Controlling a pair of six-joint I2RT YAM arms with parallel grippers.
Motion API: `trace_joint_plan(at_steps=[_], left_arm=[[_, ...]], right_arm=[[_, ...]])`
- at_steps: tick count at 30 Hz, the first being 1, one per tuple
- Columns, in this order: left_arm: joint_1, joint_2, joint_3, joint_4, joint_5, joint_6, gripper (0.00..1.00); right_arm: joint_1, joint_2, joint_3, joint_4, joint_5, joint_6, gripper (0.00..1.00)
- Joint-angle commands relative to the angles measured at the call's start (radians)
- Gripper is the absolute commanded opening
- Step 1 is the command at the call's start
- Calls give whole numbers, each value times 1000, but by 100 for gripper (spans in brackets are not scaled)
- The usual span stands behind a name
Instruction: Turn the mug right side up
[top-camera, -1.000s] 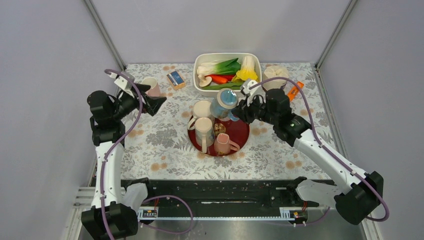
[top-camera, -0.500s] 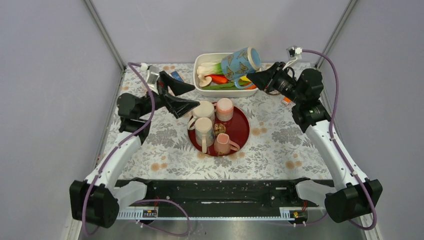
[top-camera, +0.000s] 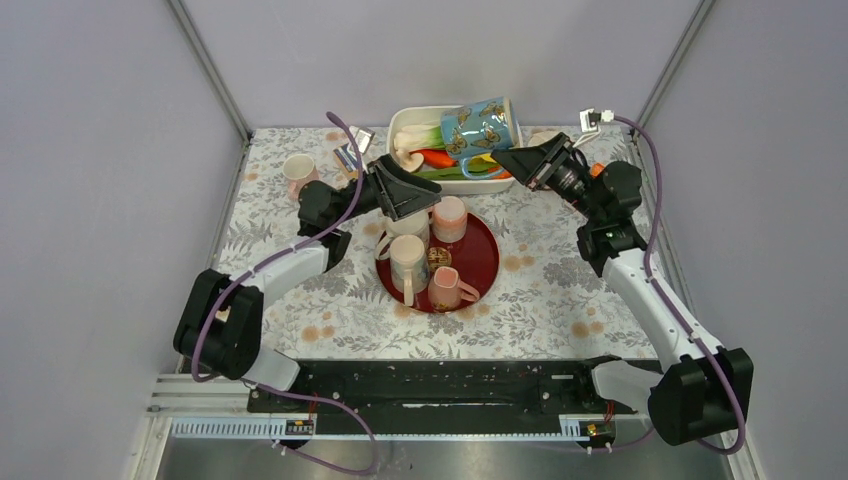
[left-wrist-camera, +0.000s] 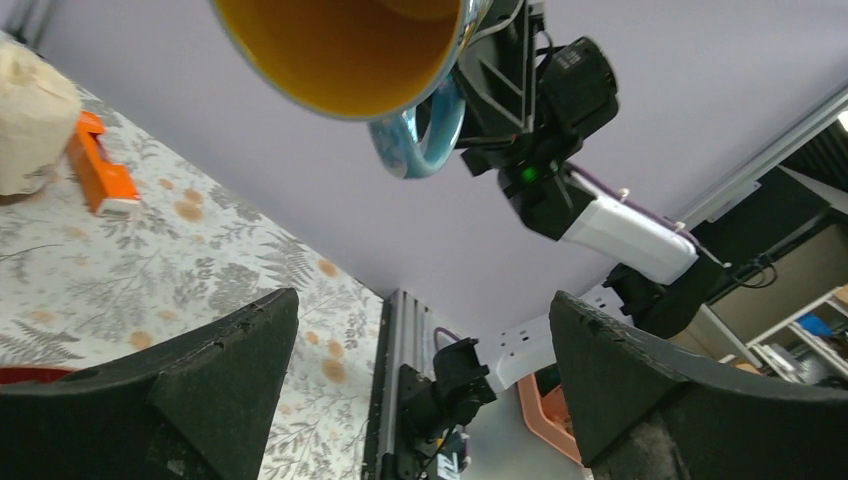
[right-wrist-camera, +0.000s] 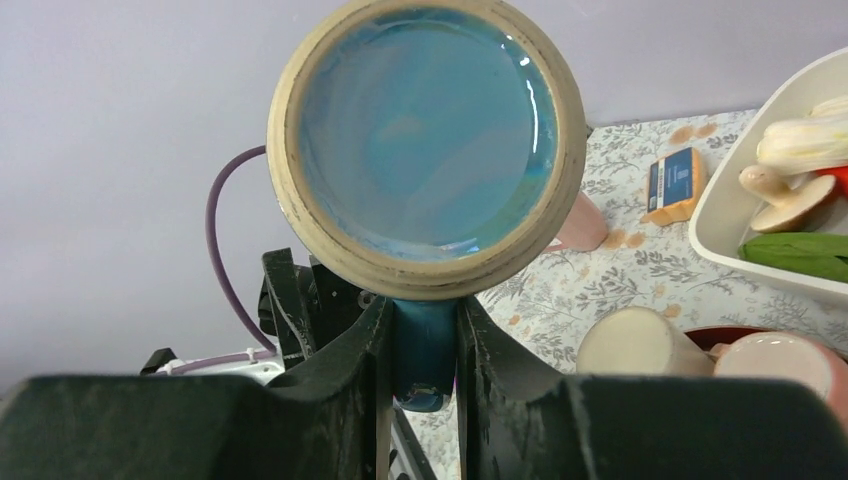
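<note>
The blue butterfly mug hangs in the air over the white bin, tipped on its side. My right gripper is shut on its handle. The right wrist view looks at the mug's blue base. The left wrist view looks up into its yellow inside, with the handle beside it. My left gripper is open and empty, high over the back of the red tray, its jaws pointing up towards the mug's mouth; in its own view the fingers stand wide apart.
The red tray holds two cream mugs, a pink cup and a pink mug. The white bin holds vegetables. A pink cup stands at the back left. An orange item lies at the back right.
My right gripper raised the blue mug higher, over the bin. My left arm swung right, from the back left to the tray, under the mug.
</note>
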Motion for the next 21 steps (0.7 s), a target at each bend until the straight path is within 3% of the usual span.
trace_joint_plan(at_steps=[1,12,21], left_arm=[[-39,40,71,184,-46,-98,99],[-105,134,127,218,-70,-122,99],[-104,144,162,226,-60,-130,99]], right_arm=[[-5,-53,-38,335,36,116,0],[6,-34,-99,445,49,176,0],[88,-5,-143,434,58,93,0]])
